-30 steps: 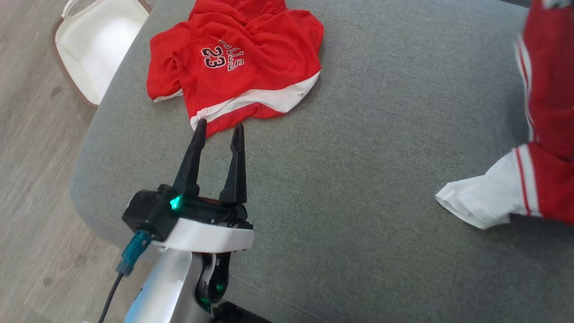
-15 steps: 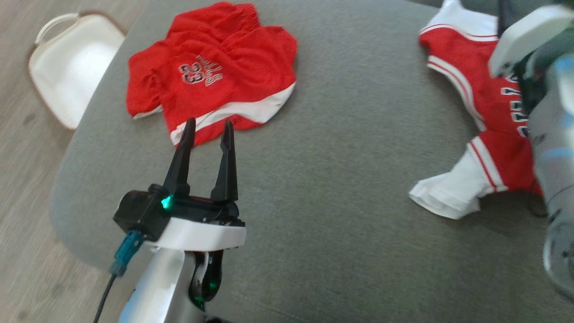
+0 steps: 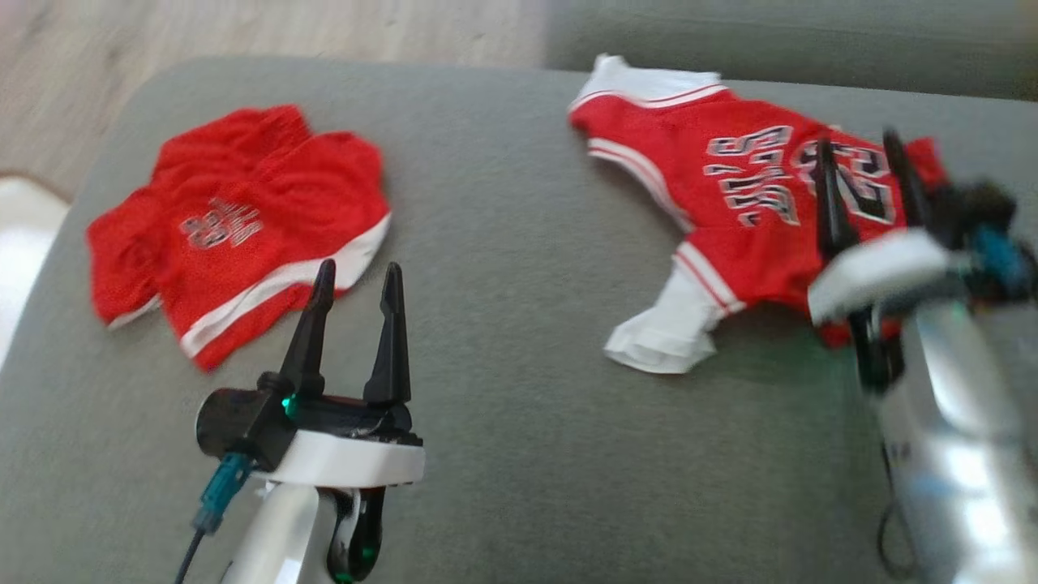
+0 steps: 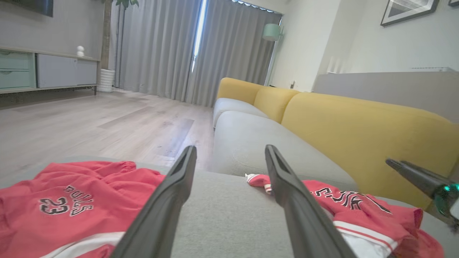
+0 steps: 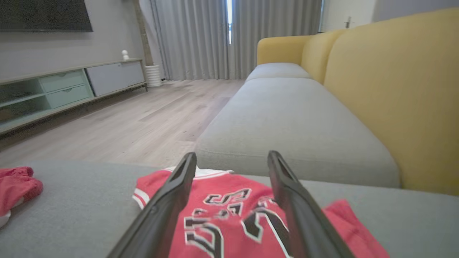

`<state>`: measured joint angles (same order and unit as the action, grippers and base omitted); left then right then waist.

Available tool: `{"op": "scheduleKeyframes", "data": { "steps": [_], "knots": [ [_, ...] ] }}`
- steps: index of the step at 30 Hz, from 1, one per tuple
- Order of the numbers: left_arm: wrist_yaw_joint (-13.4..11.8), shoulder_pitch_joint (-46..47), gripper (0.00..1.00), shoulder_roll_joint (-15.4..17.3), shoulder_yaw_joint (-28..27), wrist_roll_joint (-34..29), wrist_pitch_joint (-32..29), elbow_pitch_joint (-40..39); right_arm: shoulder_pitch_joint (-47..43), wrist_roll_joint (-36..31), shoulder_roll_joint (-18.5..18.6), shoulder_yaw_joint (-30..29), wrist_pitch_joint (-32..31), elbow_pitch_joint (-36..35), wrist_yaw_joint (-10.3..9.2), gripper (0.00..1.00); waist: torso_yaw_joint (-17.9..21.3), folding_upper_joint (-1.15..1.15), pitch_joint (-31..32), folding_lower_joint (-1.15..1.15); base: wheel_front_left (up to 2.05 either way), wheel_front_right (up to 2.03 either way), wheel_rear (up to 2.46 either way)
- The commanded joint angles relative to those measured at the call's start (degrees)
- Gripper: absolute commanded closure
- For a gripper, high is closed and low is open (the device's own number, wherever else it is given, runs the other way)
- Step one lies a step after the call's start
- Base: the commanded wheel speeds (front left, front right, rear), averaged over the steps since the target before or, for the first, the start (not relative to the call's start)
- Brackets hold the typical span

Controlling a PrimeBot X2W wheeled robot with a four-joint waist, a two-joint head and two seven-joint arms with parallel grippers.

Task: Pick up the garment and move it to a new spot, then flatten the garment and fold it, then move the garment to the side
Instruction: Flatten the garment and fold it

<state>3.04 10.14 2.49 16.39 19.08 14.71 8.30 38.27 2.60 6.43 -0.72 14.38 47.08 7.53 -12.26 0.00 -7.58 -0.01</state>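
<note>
The garment, a red jersey point(image 3: 730, 219) with white trim and black-and-white lettering, lies crumpled on the right half of the grey cushion point(image 3: 519, 341). My right gripper point(image 3: 857, 140) hovers open over its near right part, and nothing sits between the fingers. From the right wrist, the jersey point(image 5: 229, 208) lies just below the spread right gripper point(image 5: 232, 154). My left gripper point(image 3: 358, 265) is open and empty, its tips close to the hem of red shorts point(image 3: 243, 235) marked 23. The left wrist view shows the left gripper point(image 4: 230, 148) between the shorts point(image 4: 64, 200) and the jersey point(image 4: 358, 208).
A yellow sofa back point(image 4: 358, 122) rises on the far right, with more grey seat cushions point(image 5: 287, 114) beyond. Wood floor point(image 3: 243, 32) lies past the cushion's far edge. A white basket point(image 3: 16, 235) sits off the left edge. A low cabinet point(image 5: 64, 89) stands across the room.
The head camera has swung right. The right gripper has opened and let go of the jersey, which hung at the right edge before and now lies on the cushion. The left gripper stays open.
</note>
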Motion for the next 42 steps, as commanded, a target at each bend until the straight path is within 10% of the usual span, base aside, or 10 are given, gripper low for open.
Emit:
{"op": "scheduleKeyframes", "data": {
  "steps": [1, 15, 27, 42],
  "knots": [
    [0.15, 1.04, 0.0, 0.39, -2.22, -0.52, 0.29, -1.53, -2.48, 1.6, -0.3, 1.03, 0.61, -4.54, -0.04, 0.0, 4.36, 0.0, 2.87, 0.01, 0.0, 0.0, 0.0],
    [1.03, 0.26, 0.0, 0.39, -3.0, -0.51, 0.29, 1.6, -27.15, 3.73, -3.45, -1.75, 0.35, -27.28, -0.04, 0.0, 14.79, 0.0, 2.61, 0.01, 0.0, 0.0, 0.0],
    [1.57, 4.87, 0.0, 0.39, 2.71, -1.86, 0.01, 11.25, -27.22, 6.23, -3.54, -1.56, -0.01, -30.85, -0.04, 0.0, 18.74, 0.0, 0.14, 0.01, 0.0, 0.0, 0.0],
    [-3.75, 15.18, 0.0, 0.39, 11.48, -1.9, -6.94, 28.24, -26.14, 7.31, -3.55, -0.13, 0.21, -30.62, -0.04, 0.0, 20.92, 0.0, -4.1, 0.01, 0.0, 0.0, 0.0]
  ]
}}
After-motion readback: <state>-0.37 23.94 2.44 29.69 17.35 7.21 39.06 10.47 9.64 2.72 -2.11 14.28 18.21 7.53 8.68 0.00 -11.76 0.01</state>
